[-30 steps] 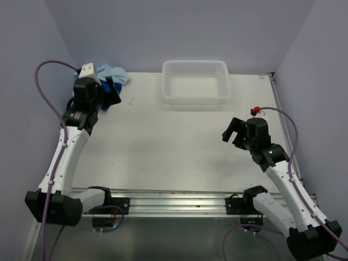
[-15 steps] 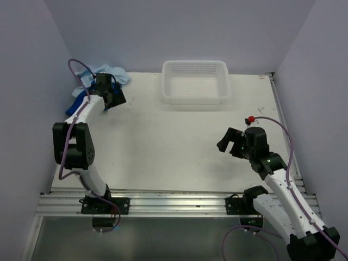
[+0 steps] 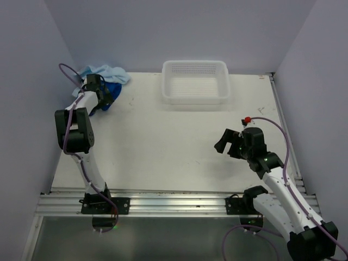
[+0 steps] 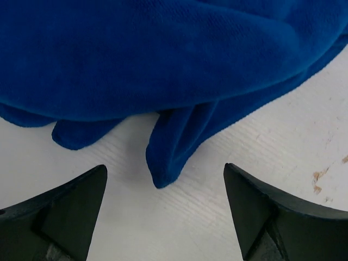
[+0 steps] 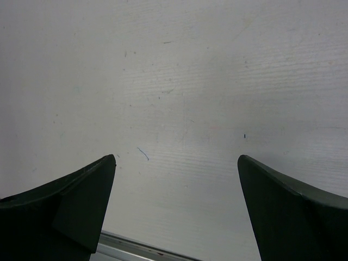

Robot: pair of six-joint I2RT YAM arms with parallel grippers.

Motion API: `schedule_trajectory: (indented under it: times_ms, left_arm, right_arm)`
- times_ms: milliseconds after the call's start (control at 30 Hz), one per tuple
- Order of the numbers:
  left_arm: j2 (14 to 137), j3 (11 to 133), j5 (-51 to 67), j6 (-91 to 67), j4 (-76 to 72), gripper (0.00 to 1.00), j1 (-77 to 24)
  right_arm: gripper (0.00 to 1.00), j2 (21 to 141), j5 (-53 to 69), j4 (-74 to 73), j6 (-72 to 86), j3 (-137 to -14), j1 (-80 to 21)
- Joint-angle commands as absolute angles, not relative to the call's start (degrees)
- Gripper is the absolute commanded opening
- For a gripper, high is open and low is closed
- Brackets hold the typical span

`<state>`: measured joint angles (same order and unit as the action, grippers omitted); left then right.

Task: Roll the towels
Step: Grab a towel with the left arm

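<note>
The left gripper has moved in over the table's far-left corner. Its fingers are spread around a fold of the dark towel, which lies beside the pale towel. A grasp looks near; no rolling has begun. The right gripper, also spread, hovers well apart.

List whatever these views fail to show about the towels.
1. Top view: dark blue towel mostly covered by the left gripper.
2. Left wrist view: same towel cut off by the top edge.
3. Top view: folds of the pale blue towel too small to read.
</note>
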<state>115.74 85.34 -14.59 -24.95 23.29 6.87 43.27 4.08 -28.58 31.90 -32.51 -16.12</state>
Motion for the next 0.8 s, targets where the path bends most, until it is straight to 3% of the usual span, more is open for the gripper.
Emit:
schedule_trajectory:
  times_ms: [0,100,200,233,300,333,433,533,767]
  left_arm:
    - [118.56,90.0,-12.31,-26.36,20.31,0.91,9.13]
    - [120.06,90.17,-9.76,-25.75,16.8,0.87,10.02]
    - [121.98,91.75,-8.36,-25.4,16.61,0.7,10.11]
    - [122.25,92.02,-8.0,-25.23,16.52,0.57,10.11]
    - [122.35,92.2,-7.91,-25.14,16.61,0.4,10.2]
    - [121.91,91.94,-7.82,-25.14,16.61,0.22,10.2]
    - [117.0,88.27,-7.56,-25.31,14.6,0.0,10.46]
    - [110.14,86.05,-7.12,-24.96,10.64,0.0,10.55]
    - [99.43,92.99,-0.63,-29.17,16.96,0.0,11.69]
  right_arm:
    - [0.99,44.21,5.1,-26.46,30.85,-32.78,-16.35]
    - [0.99,45.08,4.92,-26.89,30.67,-33.05,-16.26]
    - [0.99,46.14,4.57,-27.25,30.67,-33.31,-16.35]
    - [0.99,46.32,4.48,-27.42,30.67,-33.4,-16.35]
    - [0.99,46.75,4.39,-27.25,30.85,-33.49,-16.26]
    - [0.99,46.93,4.66,-27.33,30.94,-33.57,-16.35]
    - [0.99,46.93,5.62,-28.21,31.2,-34.54,-16.26]
    - [0.99,45.89,5.71,-28.83,31.46,-35.42,-16.26]
    - [0.98,43.33,3.08,-32.07,31.99,-42.97,-16.35]
